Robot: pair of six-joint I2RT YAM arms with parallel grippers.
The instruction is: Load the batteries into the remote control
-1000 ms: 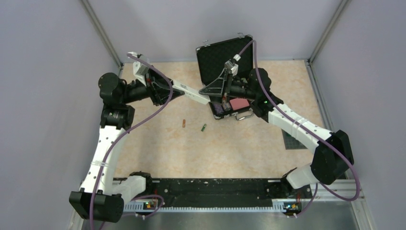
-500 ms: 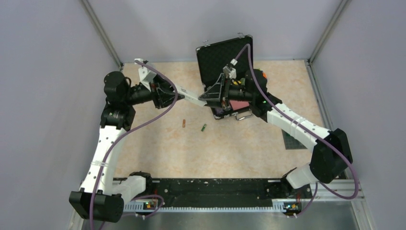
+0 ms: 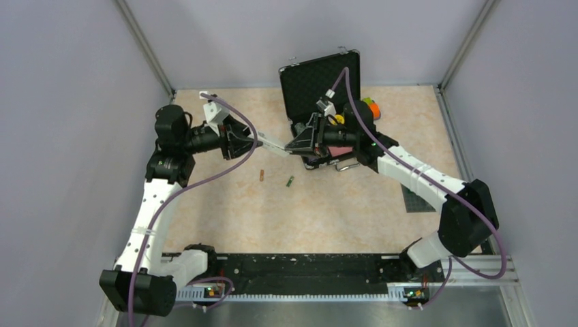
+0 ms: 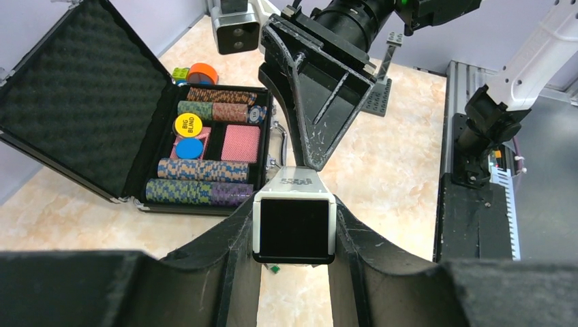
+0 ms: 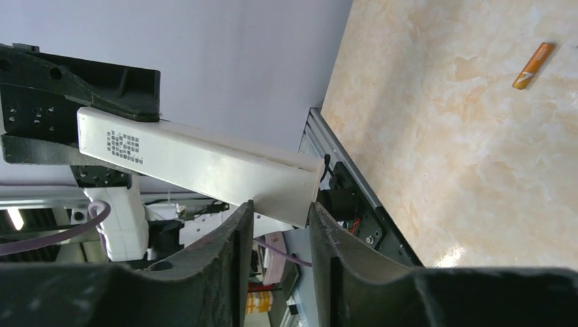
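- From the overhead camera, we see both arms reaching toward each other above the middle of the bench. The remote control, a slim white bar, hangs in the air between them. The left claw grips one end and the right claw meets the other. The two batteries lie on the bench just below, near each other but apart: the brownish-red battery and the green battery. An open black case stands behind the right arm.
- From the left wrist camera, we look along the remote control, clamped by its sides between that claw's fingers. The right claw's tip sits on its far end. The case of poker chips lies beyond.
- From the right wrist camera, the end of the remote control is seated between that claw's fingers, which look closed against both its sides. The brownish-red battery rests on the bench far below.
- We judge that the task is at an early step: the remote is being steadied by two claws and neither battery is loaded. Next, the battery bay probably has to be exposed and turned upward. One claw must then let go to fetch a battery.
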